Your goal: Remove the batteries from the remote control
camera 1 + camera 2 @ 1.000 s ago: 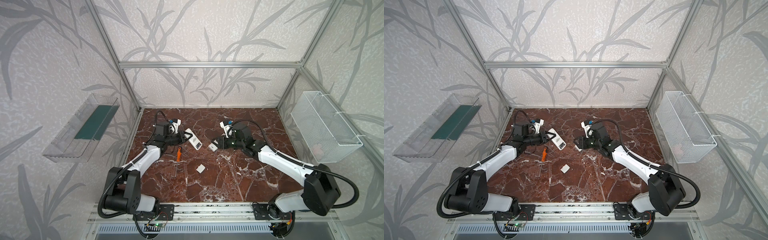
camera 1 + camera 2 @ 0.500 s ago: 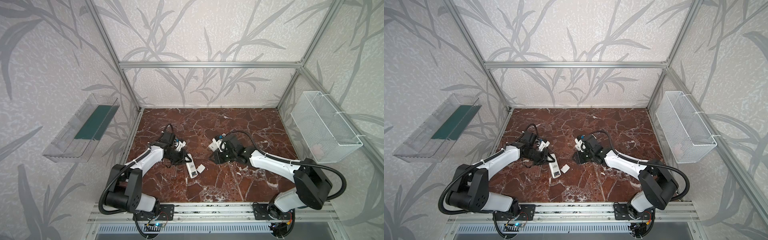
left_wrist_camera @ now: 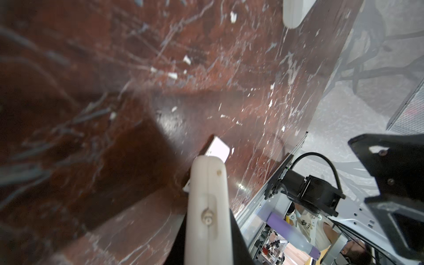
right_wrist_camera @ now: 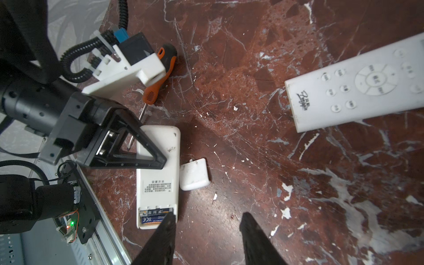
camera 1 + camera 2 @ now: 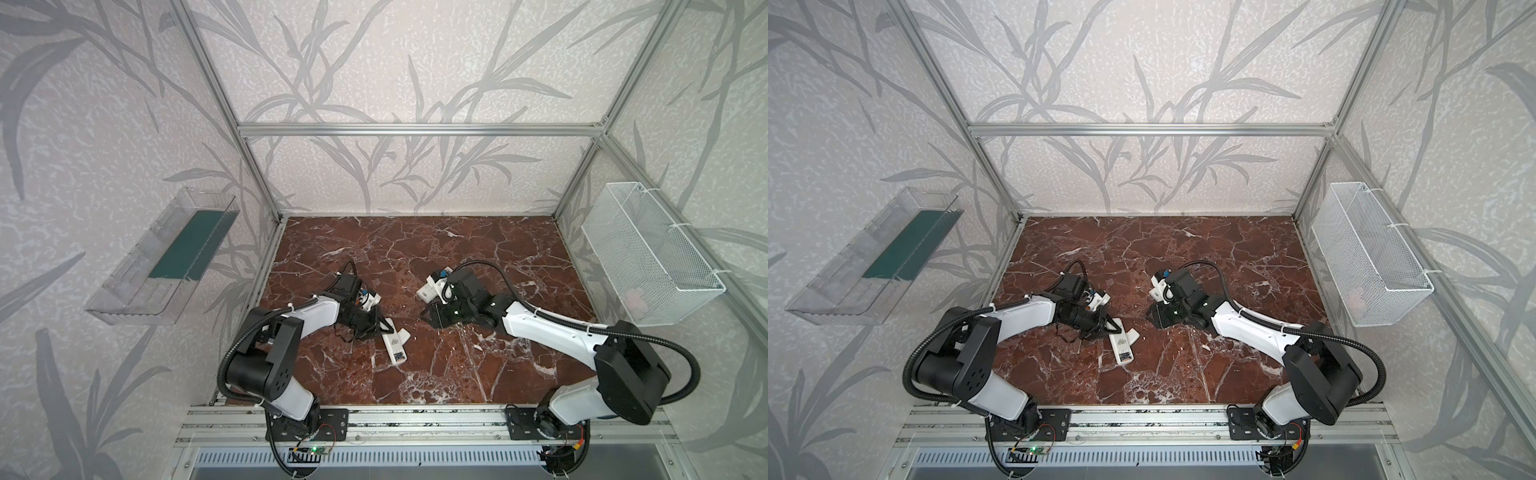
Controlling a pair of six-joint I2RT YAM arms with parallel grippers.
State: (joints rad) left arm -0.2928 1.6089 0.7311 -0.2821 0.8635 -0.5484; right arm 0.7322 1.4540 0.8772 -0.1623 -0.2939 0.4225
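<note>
Red-brown marble tabletop carries a job barely begun. The battery cover is off and lies just beside the face-down remote, which sits at about 7 o'clock from the table's centre in both top views, yet both batteries sit in its open bay. The left gripper is clenched on that remote's far end; the right gripper, at its 2 o'clock, is spread and empty. Counted: two remotes — the second remote face-up — two batteries, one cover, one orange-handled screwdriver.
</note>
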